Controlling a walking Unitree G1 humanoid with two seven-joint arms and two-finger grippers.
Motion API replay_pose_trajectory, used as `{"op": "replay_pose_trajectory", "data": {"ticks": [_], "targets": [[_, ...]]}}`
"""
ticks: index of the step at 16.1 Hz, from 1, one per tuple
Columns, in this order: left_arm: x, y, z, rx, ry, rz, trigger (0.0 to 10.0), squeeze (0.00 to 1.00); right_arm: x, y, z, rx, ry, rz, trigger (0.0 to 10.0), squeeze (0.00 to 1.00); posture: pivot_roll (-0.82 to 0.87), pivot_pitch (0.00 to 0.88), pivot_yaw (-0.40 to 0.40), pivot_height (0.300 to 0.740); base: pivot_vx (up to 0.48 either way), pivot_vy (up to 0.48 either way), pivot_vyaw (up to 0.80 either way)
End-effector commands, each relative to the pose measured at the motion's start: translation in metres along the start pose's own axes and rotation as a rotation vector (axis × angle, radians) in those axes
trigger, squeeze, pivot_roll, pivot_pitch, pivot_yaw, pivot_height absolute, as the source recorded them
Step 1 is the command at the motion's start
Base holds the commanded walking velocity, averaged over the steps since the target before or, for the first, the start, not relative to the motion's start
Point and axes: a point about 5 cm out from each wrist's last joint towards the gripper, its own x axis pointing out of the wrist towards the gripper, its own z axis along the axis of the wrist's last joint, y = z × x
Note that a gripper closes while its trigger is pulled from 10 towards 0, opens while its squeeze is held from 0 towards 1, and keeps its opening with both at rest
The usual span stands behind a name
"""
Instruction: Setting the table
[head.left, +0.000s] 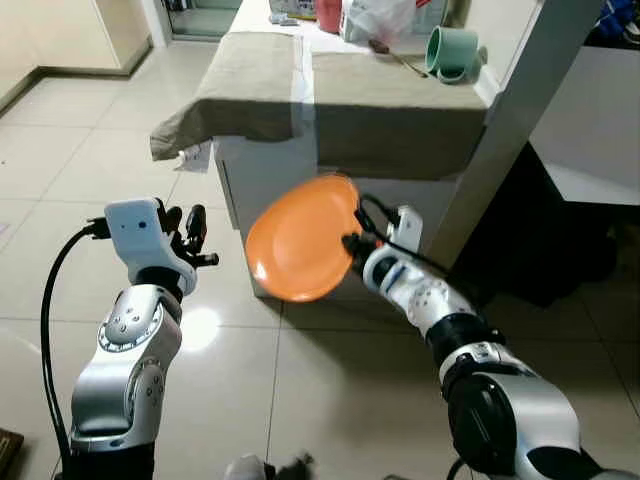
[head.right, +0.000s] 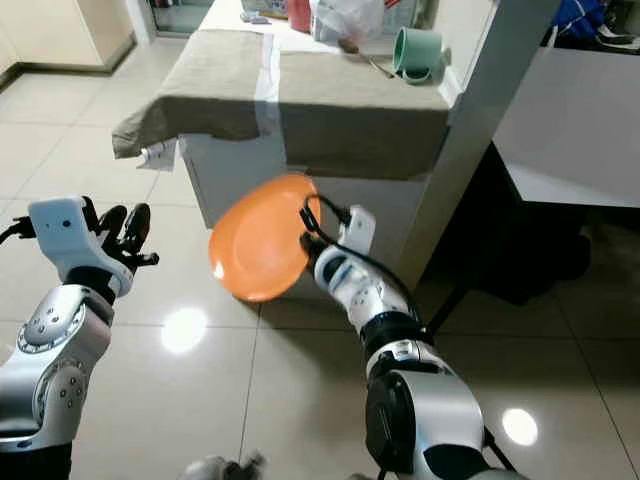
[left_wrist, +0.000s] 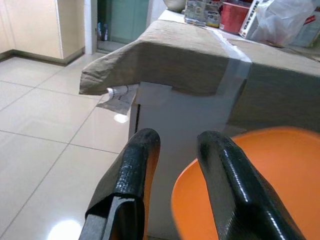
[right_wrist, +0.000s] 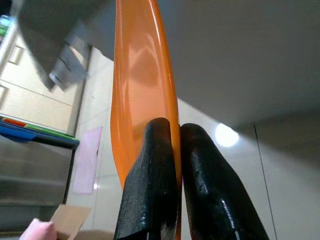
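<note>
Clamped on its rim by the right pincer, the round orange plastic plate is held on edge before the cloth-covered tabletop at twelve o'clock; the left pincer is parted, empty. Levelling is advised before it is set down.

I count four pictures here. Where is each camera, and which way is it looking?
Left eye view: on the head, looking down and ahead at the cloth-covered table; both arms show.
Right eye view: its twin, same scene.
Left wrist view: on the left arm, looking along the left tool toward the table.
Right wrist view: on the right arm, looking along the right tool, clamped on the orange plate.
All four share the plate.
</note>
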Motion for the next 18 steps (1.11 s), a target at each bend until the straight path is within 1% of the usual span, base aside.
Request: {"op": "replay_pose_trajectory", "data": {"ticks": [1, 4, 5, 6, 7, 8, 9, 10, 11, 13, 14, 15, 17, 18], "targets": [[-0.001, 0.001, 0.003, 0.007, -0.013, 0.002, 10.0, 0.0, 0.001, 0.015, 0.023, -0.039, -0.08, 0.066, 10.0, 0.0, 0.03, 0.047, -0.023, 0.74, 0.0, 0.0, 0.0], [-0.001, 0.0, 0.001, 0.002, -0.005, -0.004, 10.0, 0.0, 0.0, 0.015, 0.035, -0.005, -0.11, 0.059, 10.0, 0.0, 0.02, 0.039, -0.022, 0.74, 0.0, 0.0, 0.0], [0.0, 0.001, 0.0, 0.002, -0.005, -0.005, 10.0, 0.0, 0.0, 0.016, 0.036, 0.004, -0.112, 0.063, 10.0, 0.0, 0.02, 0.038, -0.022, 0.74, 0.0, 0.0, 0.0], [0.0, 0.001, 0.0, 0.002, -0.002, -0.004, 10.0, 0.0, 0.0, 0.02, 0.039, 0.023, -0.115, 0.084, 10.0, 0.0, 0.02, 0.034, -0.02, 0.74, 0.0, 0.0, 0.0], [0.001, 0.002, -0.001, 0.0, 0.002, 0.0, 10.0, 0.0, 0.0, 0.025, 0.041, 0.071, -0.115, 0.104, 10.0, 0.0, 0.02, 0.032, -0.02, 0.74, 0.0, 0.0, 0.0], [0.002, 0.003, -0.002, -0.002, 0.005, 0.004, 10.0, 0.0, 0.0, 0.029, 0.046, 0.229, -0.111, 0.139, 10.0, 0.0, 0.02, 0.027, -0.02, 0.74, 0.0, 0.0, 0.0], [0.002, 0.003, -0.002, -0.003, 0.008, 0.006, 10.0, 0.0, 0.0, 0.026, 0.049, 0.311, -0.118, 0.125, 10.0, 0.0, 0.02, 0.024, -0.02, 0.74, 0.0, 0.0, 0.0], [0.003, 0.004, -0.002, -0.011, 0.01, 0.012, 10.0, 0.0, -0.001, 0.018, 0.05, 0.365, -0.126, 0.086, 10.0, 0.0, 0.02, 0.021, -0.021, 0.74, 0.0, 0.0, 0.0], [0.004, 0.004, -0.001, -0.01, 0.008, 0.014, 10.0, 0.0, -0.001, 0.013, 0.05, 0.381, -0.133, 0.059, 10.0, 0.0, 0.02, 0.021, -0.02, 0.74, 0.0, 0.0, 0.0], [0.005, 0.005, 0.001, -0.009, 0.005, 0.023, 10.0, 0.0, -0.003, 0.008, 0.049, 0.424, -0.143, 0.044, 10.0, 0.0, 0.02, 0.02, -0.02, 0.74, 0.0, 0.0, 0.0], [0.006, 0.004, 0.002, -0.002, 0.003, 0.021, 10.0, 0.0, -0.004, 0.005, 0.049, 0.484, -0.152, 0.038, 10.0, 0.0, 0.03, 0.021, -0.02, 0.74, 0.0, 0.0, 0.0], [0.007, 0.003, 0.005, -0.004, -0.002, 0.018, 10.0, 0.0, -0.004, 0.003, 0.048, 0.52, -0.152, 0.035, 10.0, 0.0, 0.03, 0.023, -0.019, 0.74, 0.0, 0.0, 0.0], [0.008, 0.003, 0.007, -0.004, -0.007, 0.014, 10.0, 0.0, -0.002, 0.003, 0.043, 0.495, -0.136, 0.018, 10.0, 0.0, 0.03, 0.026, -0.015, 0.74, 0.0, 0.0, 0.0], [0.009, 0.003, 0.007, -0.004, -0.008, 0.013, 10.0, 0.0, -0.002, 0.004, 0.041, 0.435, -0.122, 0.007, 10.0, 0.0, 0.03, 0.026, -0.014, 0.74, 0.0, 0.0, 0.0]]}}
